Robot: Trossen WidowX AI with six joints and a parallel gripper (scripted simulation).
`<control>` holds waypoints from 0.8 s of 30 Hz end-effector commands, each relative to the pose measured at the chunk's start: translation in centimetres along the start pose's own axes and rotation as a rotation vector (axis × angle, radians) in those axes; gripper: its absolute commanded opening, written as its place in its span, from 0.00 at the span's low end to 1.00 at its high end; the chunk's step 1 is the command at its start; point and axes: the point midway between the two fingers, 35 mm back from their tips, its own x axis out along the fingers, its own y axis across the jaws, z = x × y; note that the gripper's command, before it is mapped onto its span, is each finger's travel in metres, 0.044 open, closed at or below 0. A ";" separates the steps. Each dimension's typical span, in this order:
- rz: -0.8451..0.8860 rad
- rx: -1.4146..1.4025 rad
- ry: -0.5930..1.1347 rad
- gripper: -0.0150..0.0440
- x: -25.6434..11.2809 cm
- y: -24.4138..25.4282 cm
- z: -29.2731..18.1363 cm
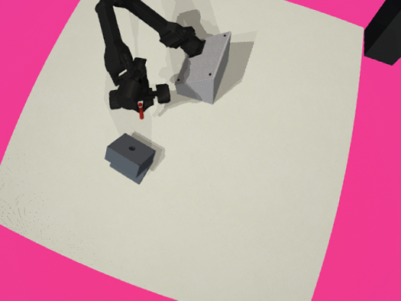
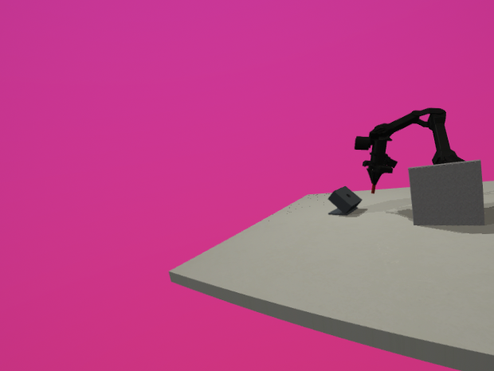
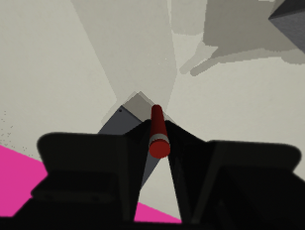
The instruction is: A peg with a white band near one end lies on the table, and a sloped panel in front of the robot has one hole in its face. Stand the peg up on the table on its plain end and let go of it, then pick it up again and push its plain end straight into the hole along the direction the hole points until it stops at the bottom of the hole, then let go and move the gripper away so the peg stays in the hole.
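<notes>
My gripper [image 1: 140, 106] is shut on the red peg [image 1: 141, 110] and holds it upright, lifted off the table. In the wrist view the peg [image 3: 158, 131] sits between my fingers [image 3: 159, 144]; its white band is near the held upper end and its plain end points down. In the side view the peg [image 2: 373, 188] hangs below my gripper [image 2: 375, 179], above the table. The dark sloped panel [image 1: 129, 156] with one hole [image 1: 131, 148] stands on the table just in front of the peg. It also shows in the side view [image 2: 345, 200] and partly behind the peg in the wrist view [image 3: 123, 121].
A large grey wedge-shaped block [image 1: 204, 68] stands behind and to the right of my arm, seen in the side view [image 2: 447, 193] as a tall grey face. Two dark posts [image 1: 400, 27] stand beyond the table's far corners.
</notes>
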 end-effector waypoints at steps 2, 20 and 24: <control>0.025 -0.011 0.029 0.25 -0.2 0.0 -0.3; 0.108 -0.043 0.130 0.25 -0.7 -0.3 -1.6; 0.127 -0.050 0.152 0.25 -0.8 -0.4 -1.8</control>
